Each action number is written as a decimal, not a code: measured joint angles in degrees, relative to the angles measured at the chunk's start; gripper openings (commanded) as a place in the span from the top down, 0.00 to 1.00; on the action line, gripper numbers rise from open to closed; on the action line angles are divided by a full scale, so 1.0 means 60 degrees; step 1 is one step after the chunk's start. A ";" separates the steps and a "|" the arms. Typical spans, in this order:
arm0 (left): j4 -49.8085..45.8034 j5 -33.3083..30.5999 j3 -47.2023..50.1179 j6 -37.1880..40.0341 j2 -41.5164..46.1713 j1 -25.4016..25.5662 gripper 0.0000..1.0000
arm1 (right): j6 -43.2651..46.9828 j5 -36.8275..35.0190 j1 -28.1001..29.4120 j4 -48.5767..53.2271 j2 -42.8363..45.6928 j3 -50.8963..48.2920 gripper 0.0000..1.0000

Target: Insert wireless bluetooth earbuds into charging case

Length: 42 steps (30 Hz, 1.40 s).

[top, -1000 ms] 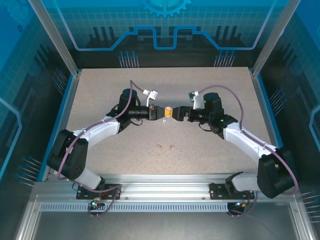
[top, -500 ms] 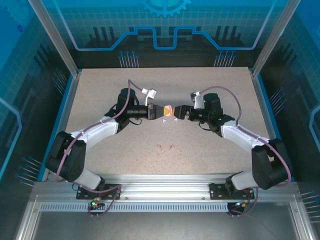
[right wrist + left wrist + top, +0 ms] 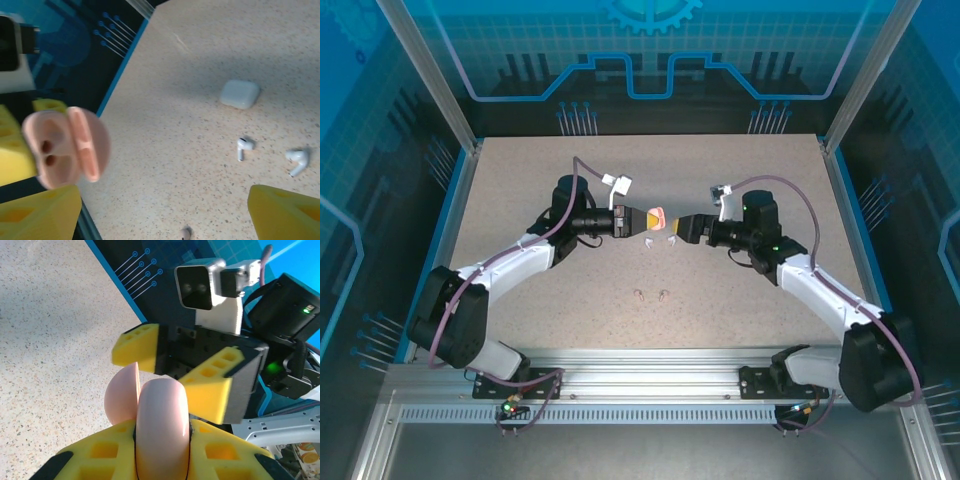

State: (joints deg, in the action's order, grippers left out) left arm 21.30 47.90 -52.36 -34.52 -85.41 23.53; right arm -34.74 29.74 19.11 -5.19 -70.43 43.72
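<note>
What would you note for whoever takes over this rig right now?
Left claw: shut on the open pink case, both sockets empty.
Right claw: open, empty, facing it.
White case and two white earbuds lie on the table; two pinkish earbuds lie nearer its front edge.
Done: pink case held open.
Left: seat all four earbuds.

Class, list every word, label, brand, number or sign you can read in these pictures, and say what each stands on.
No word, brand or number is readable.
Sign, no lettering: a gear outline, cut off by the frame, on the blue back panel.
The open pale pink charging case and the closed white charging case: no print visible.
</note>
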 measured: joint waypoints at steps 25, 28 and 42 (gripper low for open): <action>0.0178 -0.0004 0.0000 -0.0011 -0.0033 0.0109 1.00 | 0.0047 0.0215 0.0463 0.0040 -0.0845 0.0732 0.37; 0.0178 -0.0004 -0.0004 -0.0011 -0.0066 0.0124 1.00 | 0.0047 0.0208 0.0506 0.0036 -0.0892 0.0732 0.38; 0.0248 -0.0040 -0.0004 -0.0011 -0.0197 0.0178 1.00 | 0.0058 0.0204 0.0696 0.0138 -0.1213 0.1049 0.60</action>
State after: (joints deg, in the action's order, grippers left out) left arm 22.79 47.66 -52.38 -34.59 -86.59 24.60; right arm -34.39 30.96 23.29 -4.36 -77.71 50.02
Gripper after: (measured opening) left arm 0.223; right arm 0.431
